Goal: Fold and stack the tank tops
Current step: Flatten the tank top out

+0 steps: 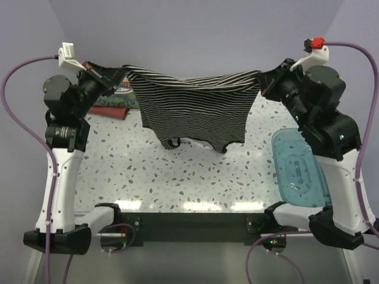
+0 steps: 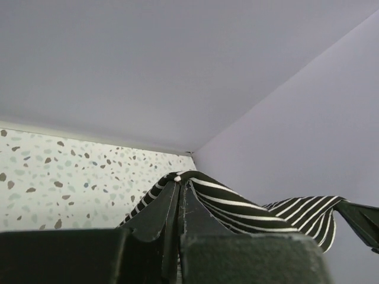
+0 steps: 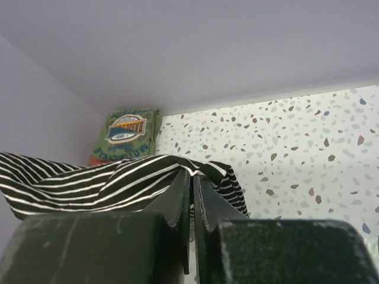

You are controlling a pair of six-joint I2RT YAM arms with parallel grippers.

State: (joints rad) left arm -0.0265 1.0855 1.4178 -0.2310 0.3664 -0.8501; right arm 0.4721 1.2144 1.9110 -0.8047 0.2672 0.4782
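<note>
We have the black-and-white striped cloth tank top (image 1: 192, 109) hanging over the speckled table's (image 1: 177, 177) far edge, left gripper (image 2: 179, 184) and right gripper (image 3: 192, 176) both clenched on its upper corners. Light, limp, sags mid-span; best gripped at corners. Folded olive green top (image 3: 126, 131) lies at the far-left corner, badge print unreadable
</note>
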